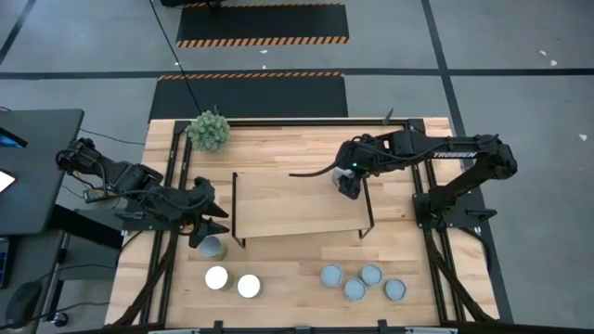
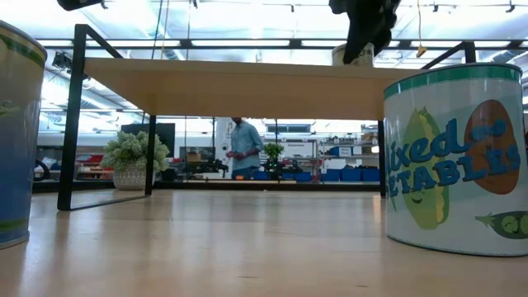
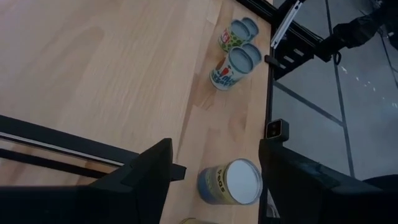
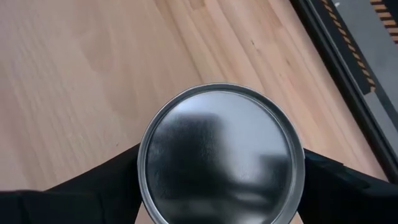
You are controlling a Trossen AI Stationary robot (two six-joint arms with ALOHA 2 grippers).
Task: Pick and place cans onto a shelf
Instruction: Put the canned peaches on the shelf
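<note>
Wood counter point(image 1: 297, 297): plant ball point(image 1: 209, 130) behind shelf point(image 1: 297, 199), seven cans in front; right claw point(image 1: 347, 184) straddles a can point(image 4: 221, 155) on the shelf, left claw point(image 1: 212, 215) apart above another can point(image 1: 213, 247).

Light-wood tabletop point(image 1: 297, 306) and shelf point(image 1: 288, 199) with black rod frame. Cans point(image 1: 216, 277) have white or grey-blue silvery tops; one can point(image 2: 458, 161) shows green-banded white label with vegetables. Green spiky plant ball point(image 1: 209, 130).

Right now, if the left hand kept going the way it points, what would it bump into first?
Probably the near left end of the shelf, just ahead of the left hand. How far off it is, I can't tell for sure.
</note>
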